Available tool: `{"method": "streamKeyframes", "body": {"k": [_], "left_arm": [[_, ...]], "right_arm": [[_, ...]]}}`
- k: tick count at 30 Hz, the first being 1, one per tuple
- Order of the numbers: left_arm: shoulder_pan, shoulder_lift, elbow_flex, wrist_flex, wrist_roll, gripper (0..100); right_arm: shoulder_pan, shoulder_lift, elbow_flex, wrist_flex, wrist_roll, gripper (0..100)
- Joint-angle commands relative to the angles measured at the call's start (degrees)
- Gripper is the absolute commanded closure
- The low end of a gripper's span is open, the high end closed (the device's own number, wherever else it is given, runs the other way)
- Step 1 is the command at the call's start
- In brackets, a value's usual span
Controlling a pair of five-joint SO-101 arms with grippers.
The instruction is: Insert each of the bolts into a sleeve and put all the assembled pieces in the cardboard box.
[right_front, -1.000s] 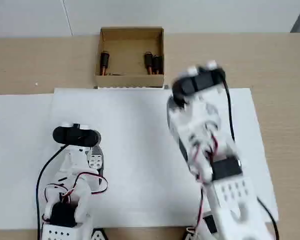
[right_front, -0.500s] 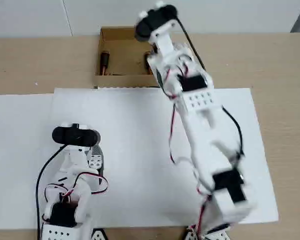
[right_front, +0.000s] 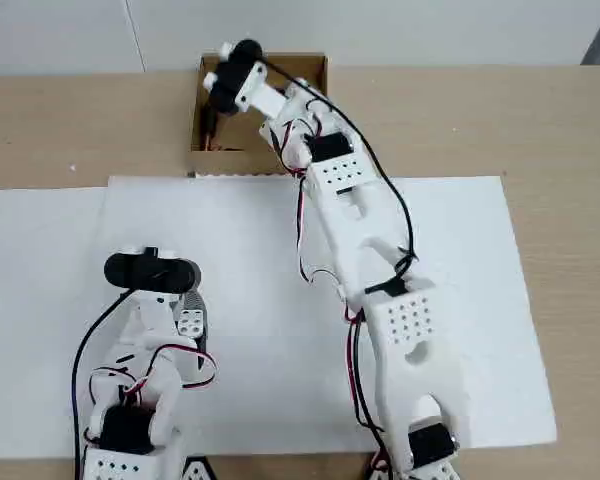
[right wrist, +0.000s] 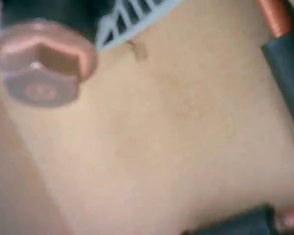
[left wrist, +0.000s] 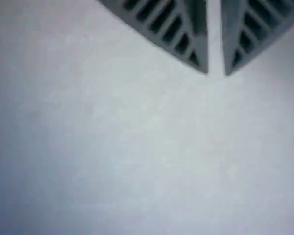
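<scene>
Swing done: my right gripper [right_front: 218,108] hangs over the brown cardboard box [right_front: 242,161]. It squeezes a sleeved copper bolt [right wrist: 39,66], ready to drop.

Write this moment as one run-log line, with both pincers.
right pincer: shut on assembled piece, in cardboard box | left pincer: shut, over white paper

The left tool [left wrist: 216,73] hangs over white paper [left wrist: 137,156], its ribbed grey fingers [left wrist: 176,29] nearly together.

surface: wooden table [right_front: 560,130] | on it: white paper sheet [right_front: 250,300]; cardboard box [right_front: 230,162] just beyond sheet's far edge
</scene>
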Motion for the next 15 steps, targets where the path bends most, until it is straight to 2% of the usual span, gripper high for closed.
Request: {"method": "streamKeyframes", "body": {"k": [1,5,15], "left_arm": [[-0.2,-0.4,-0.3,0.0,0.5,99],[0.0,-0.4,-0.3,0.0,0.4,99],[0.0,-0.4,-0.3,0.0,0.4,99]], "right_arm": [[-0.5,2.2,-9.6,-1.3,1.1,91.9],[-0.7,5.1,-13.7,0.9,1.1,82.4],[-1.2,5.5,-21.8,7.4,1.1,86.4]]}}
